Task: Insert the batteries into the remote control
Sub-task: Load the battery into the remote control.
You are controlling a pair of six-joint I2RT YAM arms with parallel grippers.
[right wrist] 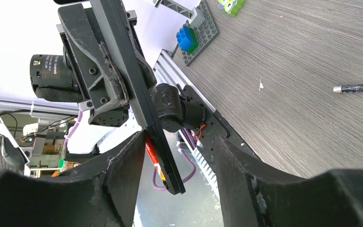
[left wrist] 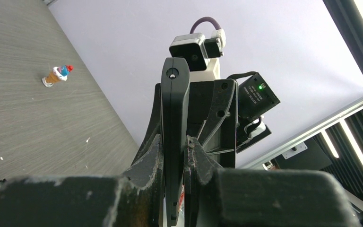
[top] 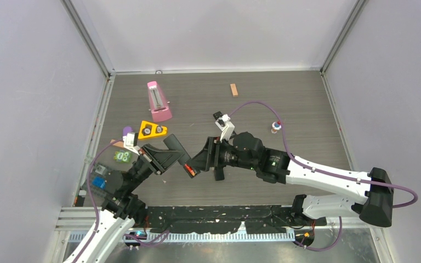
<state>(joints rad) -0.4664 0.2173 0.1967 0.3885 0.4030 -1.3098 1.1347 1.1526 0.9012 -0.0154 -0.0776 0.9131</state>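
Fingers of my left gripper (left wrist: 175, 156) and my right gripper (right wrist: 178, 142) are hanging close together above the gray table (right wrist: 288, 71). My left fingers are squeezing tight on the black remote (left wrist: 175, 104), one finger on each flat side. The remote is sticking out from between them with a flat side up. My right fingers are standing wide apart and are not squeezing anything. The far end of the remote is poking into the gap between them, much closer to one finger than to the other. A red battery (right wrist: 151, 157) is lying along the remote, in the small space between the remote and that near finger. I cannot tell if the finger is touching it. Another battery (right wrist: 354, 88), dark with shiny ends, is lying flat on the table, well away from my right fingers, out past the finger that is far from the remote.
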